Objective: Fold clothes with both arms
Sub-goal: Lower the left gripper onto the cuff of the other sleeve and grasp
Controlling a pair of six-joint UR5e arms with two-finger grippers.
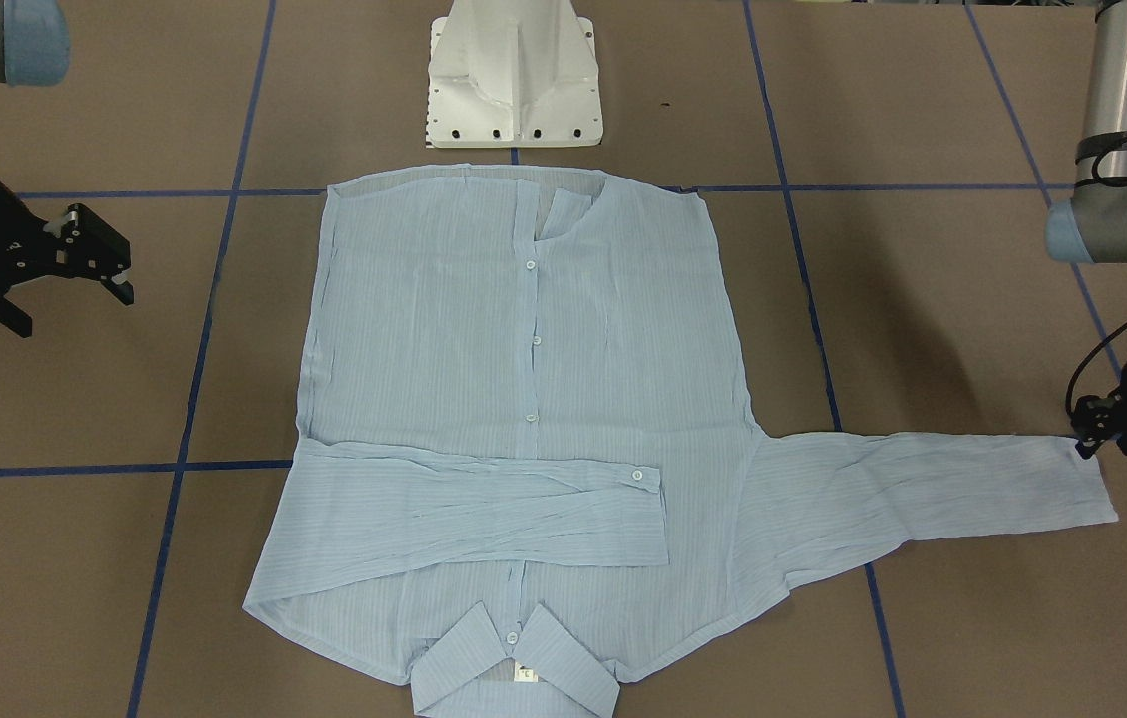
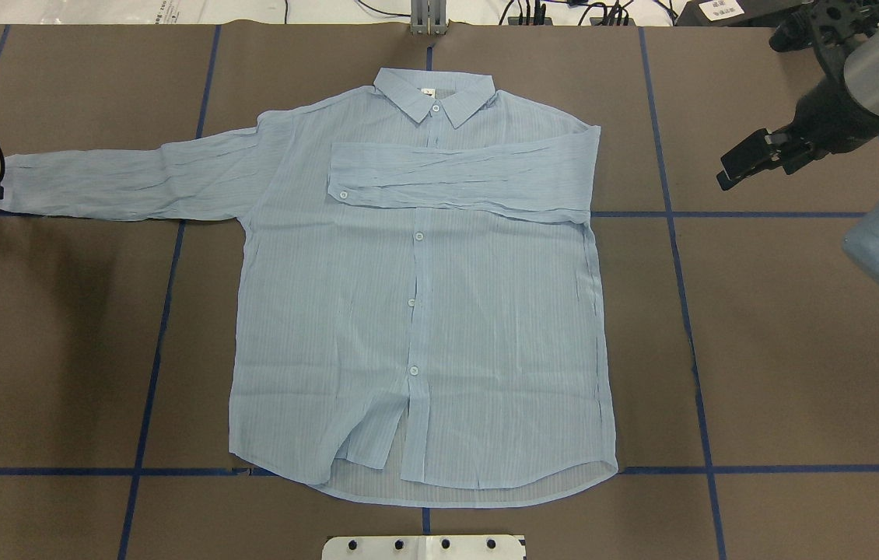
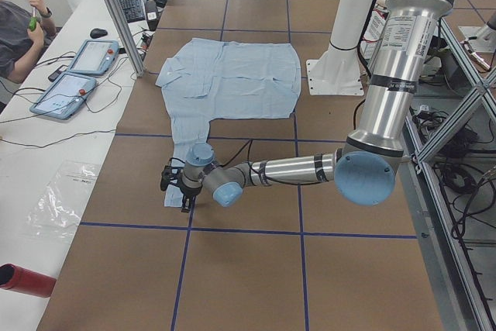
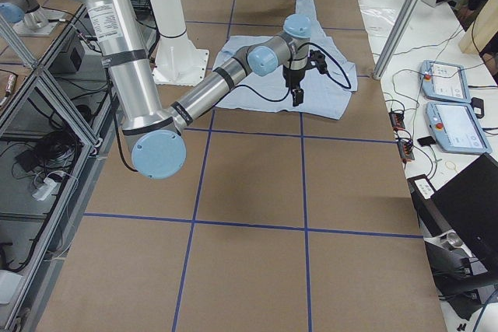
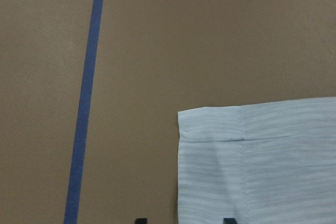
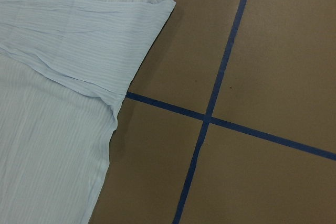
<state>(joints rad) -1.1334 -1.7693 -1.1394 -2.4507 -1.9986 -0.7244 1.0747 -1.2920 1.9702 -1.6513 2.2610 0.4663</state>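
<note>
Overhead exterior gives you the whole shirt (image 2: pixel 424 311), lying flat and front up on the brown table (image 2: pixel 782 350), buttoned, with its collar (image 2: pixel 433 93) on the far side from the robot. One sleeve (image 2: pixel 463 175) is folded across the chest; the other sleeve (image 2: pixel 128 179) stretches straight out to the left gripper (image 1: pixel 1105 439).

Your left wrist view shows the two fingertips (image 5: pixel 228 220) spread apart and low over the cuff (image 5: pixel 252 129) – one tip over the cloth, the other just outside the cuff's edge on bare table, so the edge lies between them and nothing is pinched. A blue tape line (image 5: pixel 86 103) runs well beyond the outer tip.

You'll find the right gripper (image 1: pixel 73 309) released too, its fingers wide apart and holding nothing. The shirt's folded-sleeve side lies well apart from those fingers – bare table and a tape line sit between them.
</note>
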